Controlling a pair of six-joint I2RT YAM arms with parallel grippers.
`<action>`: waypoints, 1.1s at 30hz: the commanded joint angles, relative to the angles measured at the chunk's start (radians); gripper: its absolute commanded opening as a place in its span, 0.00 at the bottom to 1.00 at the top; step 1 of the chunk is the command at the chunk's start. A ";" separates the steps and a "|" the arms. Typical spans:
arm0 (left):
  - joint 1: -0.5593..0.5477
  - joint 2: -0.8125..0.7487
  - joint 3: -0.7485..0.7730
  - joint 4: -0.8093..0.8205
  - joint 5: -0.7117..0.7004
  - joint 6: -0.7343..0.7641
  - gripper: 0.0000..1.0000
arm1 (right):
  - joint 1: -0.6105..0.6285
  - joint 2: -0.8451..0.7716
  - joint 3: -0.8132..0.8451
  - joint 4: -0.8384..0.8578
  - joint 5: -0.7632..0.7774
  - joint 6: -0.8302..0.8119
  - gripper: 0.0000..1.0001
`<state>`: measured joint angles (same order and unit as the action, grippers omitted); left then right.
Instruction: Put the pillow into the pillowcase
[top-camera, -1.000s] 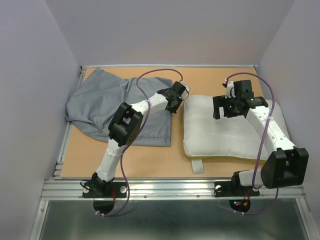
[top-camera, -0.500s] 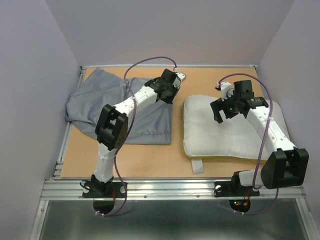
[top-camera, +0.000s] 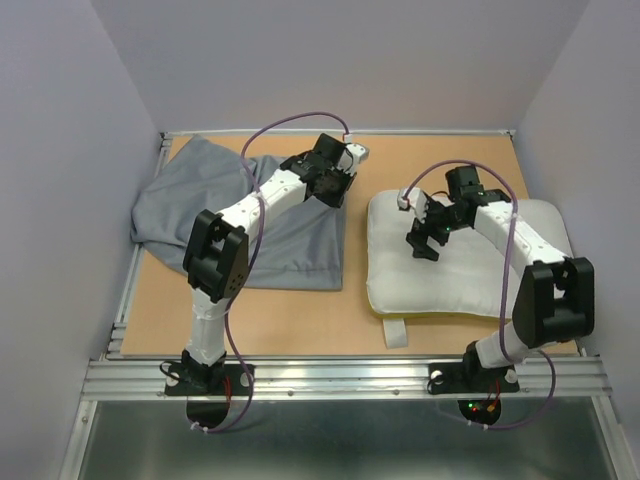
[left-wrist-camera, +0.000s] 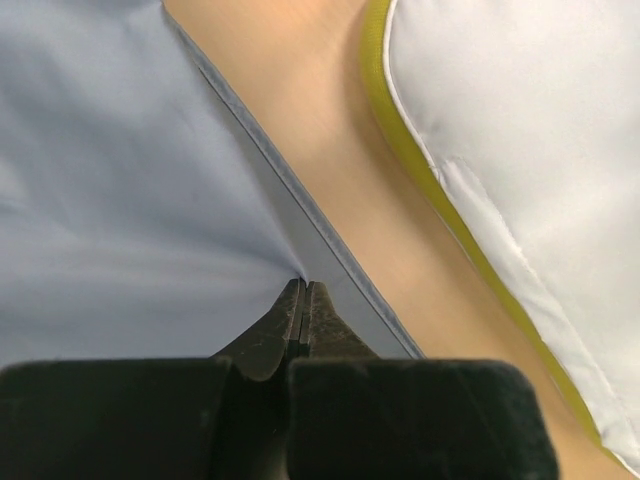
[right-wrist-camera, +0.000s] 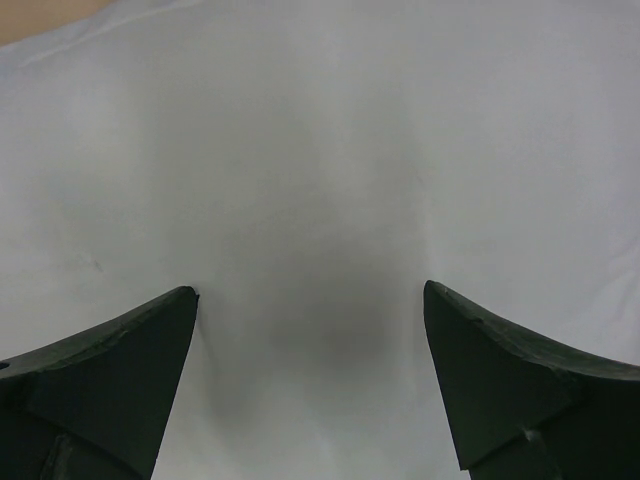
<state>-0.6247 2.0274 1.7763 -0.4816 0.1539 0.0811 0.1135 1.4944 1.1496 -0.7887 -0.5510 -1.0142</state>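
Observation:
The grey pillowcase (top-camera: 215, 215) lies wrinkled on the left of the table. My left gripper (top-camera: 336, 186) is at its far right edge, shut on a pinch of the grey fabric (left-wrist-camera: 120, 180), which puckers at the tips of the gripper (left-wrist-camera: 303, 286). The white pillow (top-camera: 480, 275) lies flat on the right, its yellow band (top-camera: 440, 315) along the near edge and a white tag (top-camera: 397, 332) sticking out. My right gripper (top-camera: 424, 240) is open, jaws wide, right above the pillow's left part (right-wrist-camera: 320, 150), fingertips (right-wrist-camera: 185, 300) at its surface. The pillow's yellow edge (left-wrist-camera: 400, 130) shows in the left wrist view.
A strip of bare wooden table (top-camera: 355, 250) separates pillowcase and pillow. Purple-grey walls enclose the back and sides. A metal rail (top-camera: 340, 375) runs along the near edge by the arm bases.
My left gripper has risen at the pillowcase's right edge, lifting the fabric there. My right gripper has swung left and lowered onto the pillow.

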 joint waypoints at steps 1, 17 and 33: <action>0.016 -0.042 -0.014 0.006 0.059 0.008 0.00 | 0.069 0.062 -0.080 0.132 0.005 -0.048 1.00; 0.060 -0.205 -0.170 0.087 0.225 0.058 0.00 | 0.055 0.142 -0.005 0.298 -0.008 0.095 0.01; 0.080 -0.282 -0.199 0.047 0.259 0.043 0.00 | 0.117 0.119 -0.005 0.643 0.047 0.400 0.00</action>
<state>-0.5529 1.7756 1.5784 -0.4416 0.3878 0.1226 0.2073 1.6428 1.1828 -0.3103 -0.5152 -0.7048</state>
